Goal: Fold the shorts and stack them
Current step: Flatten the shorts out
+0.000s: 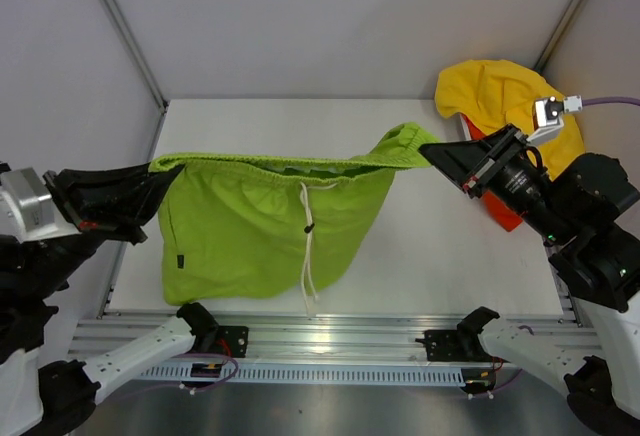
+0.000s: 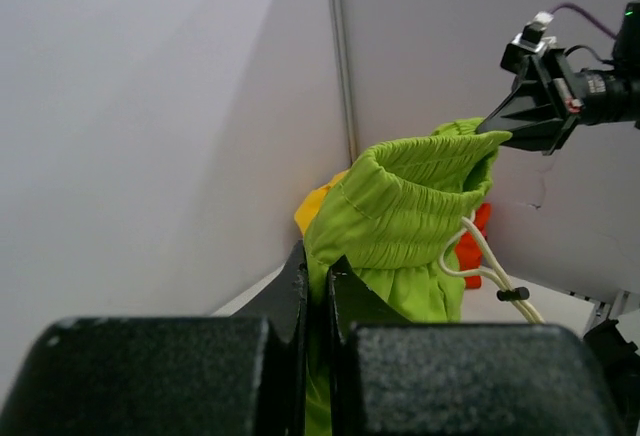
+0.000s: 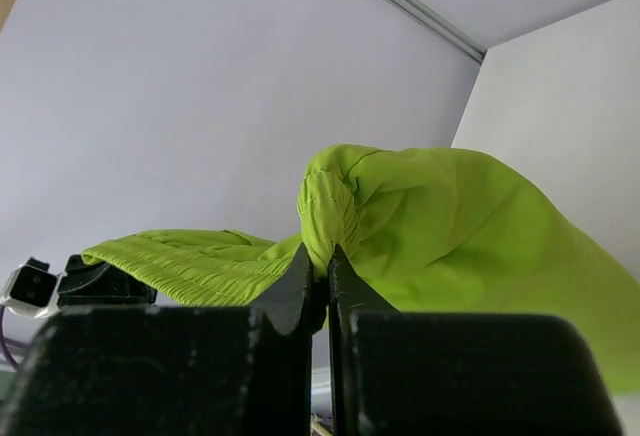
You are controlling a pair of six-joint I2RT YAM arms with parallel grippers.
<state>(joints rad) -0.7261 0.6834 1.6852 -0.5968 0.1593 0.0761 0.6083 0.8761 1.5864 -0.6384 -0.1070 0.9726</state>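
Left tool (image 1: 158,178) pinching lime-green shorts (image 1: 250,236) waistband, right tool (image 1: 428,152) pinching opposite end

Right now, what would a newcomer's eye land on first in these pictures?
The lime-green shorts stretched by the waistband over the table, left gripper and right gripper each shut on one end, white drawstring dangling. Next, the yellow cloth heaped in the far right corner, orange-red cloth showing beside it.
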